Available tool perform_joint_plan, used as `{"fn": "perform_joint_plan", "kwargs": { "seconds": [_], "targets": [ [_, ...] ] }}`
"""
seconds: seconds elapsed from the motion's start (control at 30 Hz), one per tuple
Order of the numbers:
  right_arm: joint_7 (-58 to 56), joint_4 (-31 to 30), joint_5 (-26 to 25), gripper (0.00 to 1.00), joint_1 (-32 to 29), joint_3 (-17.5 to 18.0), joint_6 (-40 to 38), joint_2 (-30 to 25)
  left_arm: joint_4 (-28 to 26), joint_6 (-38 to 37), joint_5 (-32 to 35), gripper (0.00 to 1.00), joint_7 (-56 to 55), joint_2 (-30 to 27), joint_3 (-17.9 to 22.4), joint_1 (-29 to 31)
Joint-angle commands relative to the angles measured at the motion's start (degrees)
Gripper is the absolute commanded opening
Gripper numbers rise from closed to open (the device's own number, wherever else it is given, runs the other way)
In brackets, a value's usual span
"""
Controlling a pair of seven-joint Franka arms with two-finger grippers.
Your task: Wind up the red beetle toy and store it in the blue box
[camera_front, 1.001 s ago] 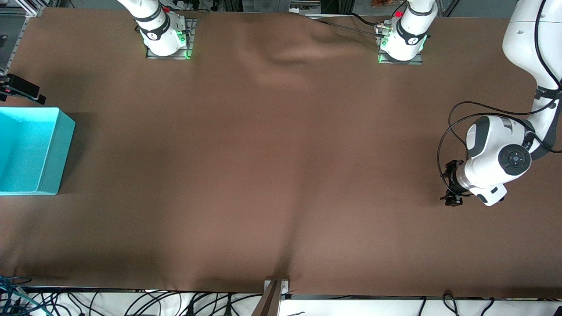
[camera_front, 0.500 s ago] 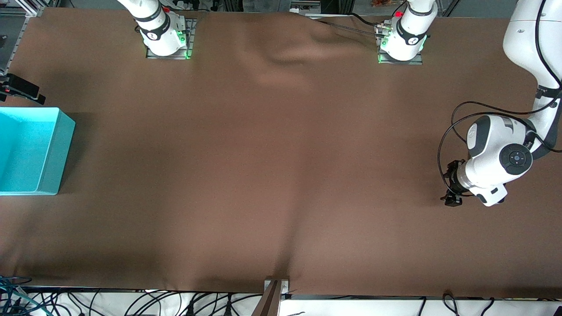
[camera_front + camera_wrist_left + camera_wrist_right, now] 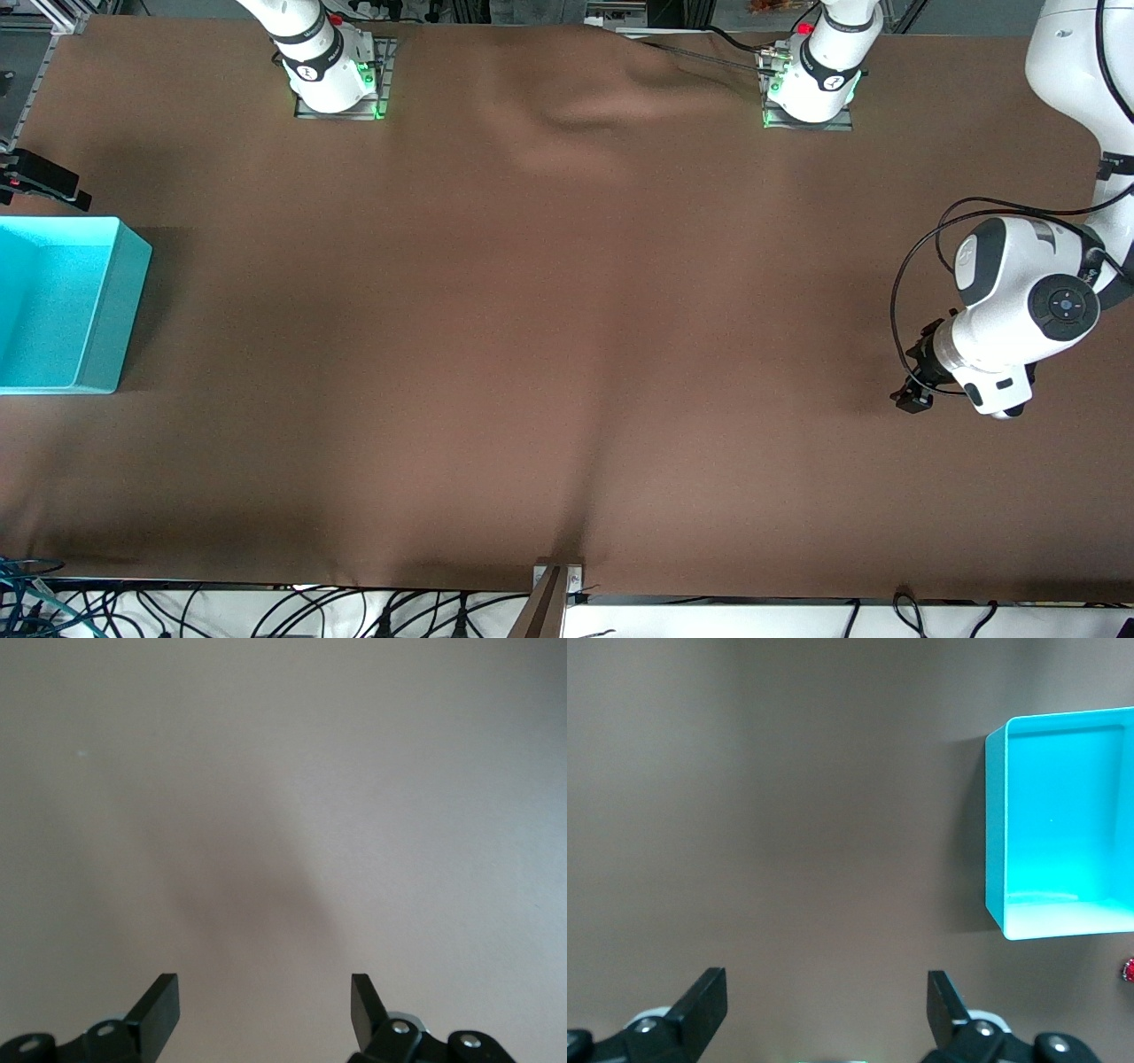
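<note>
One brown cloth point(image 3: 549, 337) covers table; blue box point(image 3: 97, 337) at right arm's end.

Both arms are glossy white with rounded shells. Each base point(image 3: 332, 66) wears a black band printed with a small round logo and stands on a dark plate lit green at the edges, with a red button beside the left arm's. The left arm's wrist point(image 3: 1019, 301) has dark grey panels and a round dark cap with a blue centre. A thin black cable loops from the wrist to the black left gripper point(image 3: 912, 390). In the wrist views, each gripper's fingers point(image 3: 159, 1010) are flat black blades on black brackets with silver screw heads, as on the right gripper point(image 3: 824, 1005).
</note>
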Motion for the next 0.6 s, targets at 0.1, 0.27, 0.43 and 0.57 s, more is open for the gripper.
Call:
{"fn": "perform_joint_plan", "kwargs": {
  "seconds": [0.1, 0.27, 0.43, 0.57],
  "targets": [
    [-0.9, 1.2, 0.7, 1.00, -0.2, 0.0, -0.5, 0.2, -0.4, -5.5, -6.4, 0.90, 15.6, -6.5, -1.2, 2.6],
    [-1.4, 1.1, 0.7, 1.00, -0.4, -0.2, -0.5, 0.3, -0.4, -7.4, -7.3, 0.97, 20.9, -9.1, -1.3, 2.6],
    [-1.3, 1.1, 0.2, 1.00, -0.4, -0.2, -0.5, 0.3, 0.0, -9.6, -8.3, 1.00, 25.1, -11.0, -1.4, 2.6],
    [-1.2, 1.1, 0.2, 1.00, -0.4, -0.2, -0.4, 0.3, 2.3, -11.4, -12.4, 1.00, 29.1, -11.9, -1.2, 2.6]
  ]
}}
